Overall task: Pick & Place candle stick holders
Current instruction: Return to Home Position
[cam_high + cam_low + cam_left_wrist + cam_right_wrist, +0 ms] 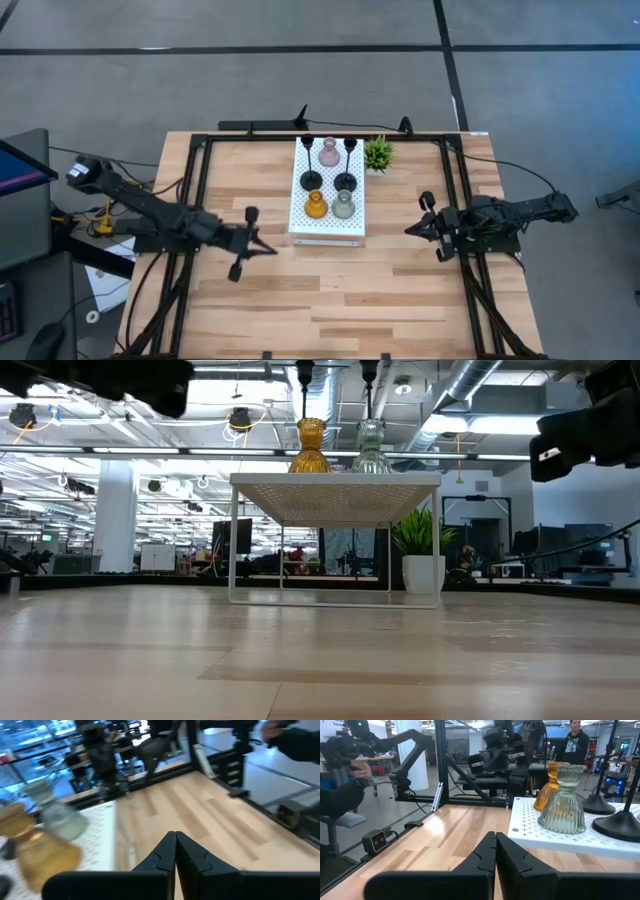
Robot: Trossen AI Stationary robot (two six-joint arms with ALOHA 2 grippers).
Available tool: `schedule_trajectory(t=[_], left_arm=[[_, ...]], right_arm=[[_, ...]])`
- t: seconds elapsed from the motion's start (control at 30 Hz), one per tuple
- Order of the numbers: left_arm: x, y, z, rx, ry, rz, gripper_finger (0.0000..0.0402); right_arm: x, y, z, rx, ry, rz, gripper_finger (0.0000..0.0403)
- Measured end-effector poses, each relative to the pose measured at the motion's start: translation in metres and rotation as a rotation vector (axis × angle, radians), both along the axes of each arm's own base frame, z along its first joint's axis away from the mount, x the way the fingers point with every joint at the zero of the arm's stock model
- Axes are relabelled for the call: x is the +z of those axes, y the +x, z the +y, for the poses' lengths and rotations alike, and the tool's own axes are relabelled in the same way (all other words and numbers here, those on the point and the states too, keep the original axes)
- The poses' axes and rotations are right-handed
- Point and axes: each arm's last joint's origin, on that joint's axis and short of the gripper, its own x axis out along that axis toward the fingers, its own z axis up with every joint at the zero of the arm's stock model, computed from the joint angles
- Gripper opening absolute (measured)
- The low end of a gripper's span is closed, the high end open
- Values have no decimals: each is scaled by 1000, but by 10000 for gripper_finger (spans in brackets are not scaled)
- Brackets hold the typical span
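Five candle stick holders stand by their bases on a white perforated stand: two black ones, a pink one, an amber one and a pale grey-green one. My left gripper is shut and empty, left of the stand. My right gripper is shut and empty, right of the stand. The amber holder and the grey-green holder show in the right wrist view and in the low view.
A small green potted plant stands on the table right of the stand's far end. A black frame runs along the table's left, right and far edges. A person shows in the room beyond the table.
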Motion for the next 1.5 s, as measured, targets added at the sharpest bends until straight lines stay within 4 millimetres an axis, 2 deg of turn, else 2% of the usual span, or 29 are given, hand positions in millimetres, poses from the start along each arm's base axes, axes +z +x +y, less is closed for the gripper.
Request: schedule_trajectory(t=[0.3,0.47,0.7,0.93,1.17,1.33,1.5], left_arm=[[6,6,38,36,-75,-25,7],[16,-11,52,63,-138,-69,7],[26,-54,53,-26,-142,-137,7],[24,-79,54,-47,-140,-156,7],[21,-88,53,-87,-134,-164,7],[-2,-83,53,-81,-112,-112,7],[-6,-89,53,-83,-133,-118,7]], right_arm=[[0,0,0,1,26,6,0],[0,0,0,1,29,7,0],[-1,0,0,0,30,10,0],[-1,0,0,-3,25,9,0],[-1,0,0,-3,25,10,0],[-1,0,0,-3,25,10,0],[-1,0,0,-3,40,13,0]])
